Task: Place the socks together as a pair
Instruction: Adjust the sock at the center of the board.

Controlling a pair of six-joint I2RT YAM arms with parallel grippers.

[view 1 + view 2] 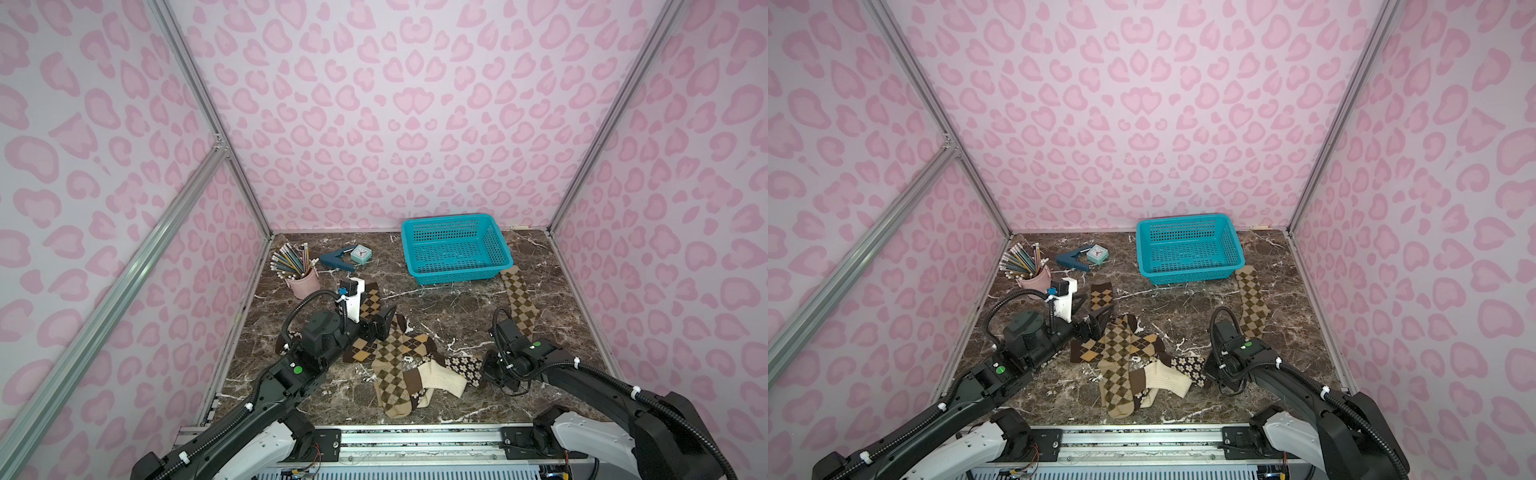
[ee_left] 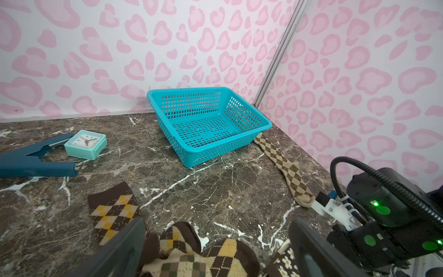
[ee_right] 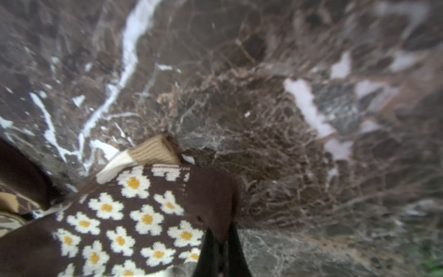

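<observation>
Several socks lie heaped at the middle front of the marble table: a tan argyle sock [image 1: 390, 374], a dark brown argyle sock [image 1: 363, 351], a cream-and-brown striped sock [image 1: 440, 376] and a dark brown flower sock [image 1: 463, 365]. Another tan argyle sock [image 1: 519, 299] lies alone at the right, by the basket. A dark brown argyle sock [image 2: 112, 211] lies flat near my left gripper [image 2: 215, 225], which hovers open over the heap's far edge, holding nothing. My right gripper [image 3: 221, 242] is shut on the flower sock [image 3: 134, 215], pinching its plain brown edge at the heap's right side.
A teal basket [image 1: 455, 249] stands at the back right with nothing in it. At the back left are a pink cup of pencils [image 1: 303, 282], a blue stapler [image 1: 336, 259] and a small mint clock [image 1: 360, 253]. Pink patterned walls close three sides.
</observation>
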